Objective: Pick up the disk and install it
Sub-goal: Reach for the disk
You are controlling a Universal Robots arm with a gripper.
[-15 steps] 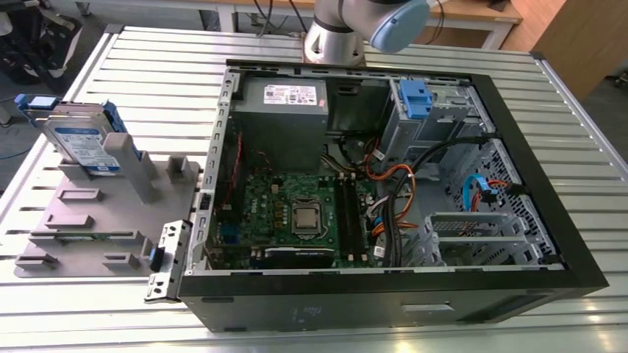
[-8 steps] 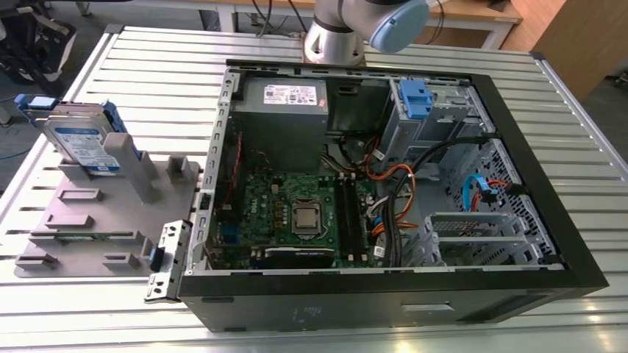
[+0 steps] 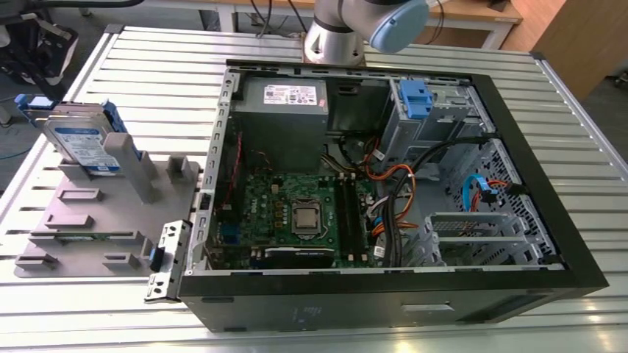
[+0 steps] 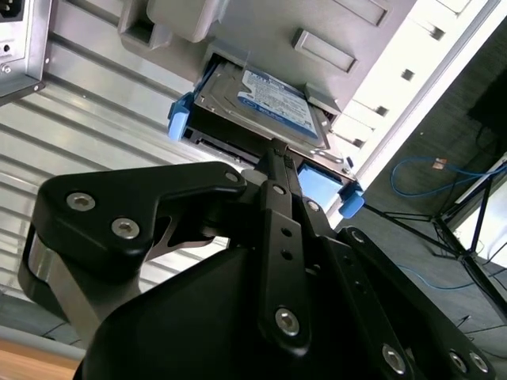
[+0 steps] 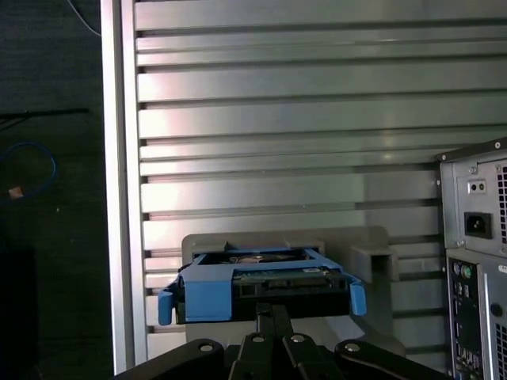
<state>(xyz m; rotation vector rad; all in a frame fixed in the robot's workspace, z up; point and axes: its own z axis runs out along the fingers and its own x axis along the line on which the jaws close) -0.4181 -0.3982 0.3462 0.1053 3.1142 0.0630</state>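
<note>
Disk (image 3: 81, 143) in grey stand (image 3: 88, 220) on slatted table (image 3: 157, 66) (dark floor (image 5: 47, 237) beyond)

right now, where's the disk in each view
Exterior view: the disk stands in the grey holder, to the exterior view's left of the computer case.
Second wrist view: the disk shows its label face, just beyond the gripper.
First wrist view: the disk end-on between blue rails, just beyond the gripper.
Shared landmark: the grey holder that the disk stands in.
</note>
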